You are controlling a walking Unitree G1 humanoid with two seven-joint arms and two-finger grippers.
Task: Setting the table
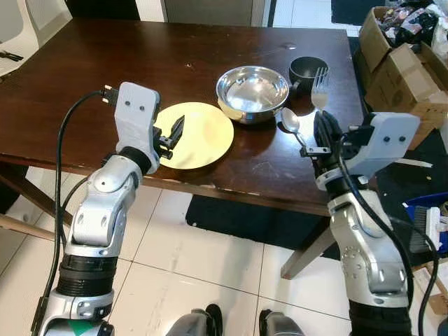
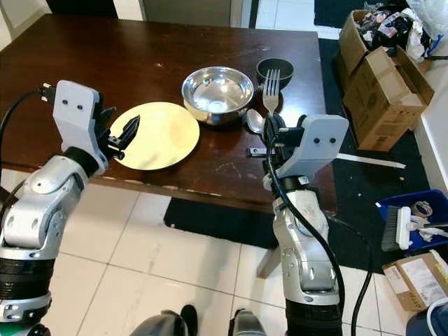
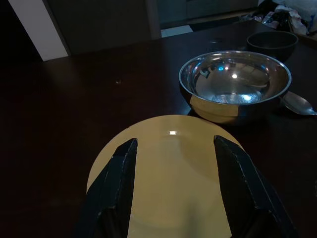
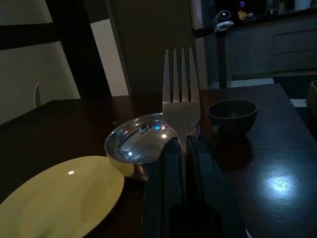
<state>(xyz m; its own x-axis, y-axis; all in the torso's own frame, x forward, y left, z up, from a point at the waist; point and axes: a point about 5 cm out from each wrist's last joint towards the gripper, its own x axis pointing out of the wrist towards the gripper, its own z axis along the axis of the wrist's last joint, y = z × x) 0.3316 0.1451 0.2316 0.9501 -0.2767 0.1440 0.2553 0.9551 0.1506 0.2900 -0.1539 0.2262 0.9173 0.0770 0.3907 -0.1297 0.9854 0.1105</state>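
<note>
A yellow plate (image 1: pixel 199 136) lies near the front edge of the dark wooden table (image 1: pixel 98 77). Behind it to the right stands a steel bowl (image 1: pixel 252 92), then a dark mug (image 1: pixel 305 68). A spoon (image 1: pixel 290 123) lies beside the bowl on its right. My left gripper (image 1: pixel 173 134) hovers open over the plate's near-left part, its fingers (image 3: pixel 116 188) spread above the plate (image 3: pixel 168 163). My right gripper (image 1: pixel 323 131) is shut on a fork (image 1: pixel 320 87), held with its tines pointing away, above the table's right side near the spoon. The right wrist view has the fork (image 4: pixel 181 99) upright before the bowl (image 4: pixel 143 141).
Cardboard boxes (image 1: pixel 402 70) are stacked on the floor right of the table. A white chair (image 1: pixel 21 28) stands at the far left corner. A blue bin with a brush (image 1: pixel 427 224) sits on the floor at the right, by a dark mat (image 1: pixel 238 220).
</note>
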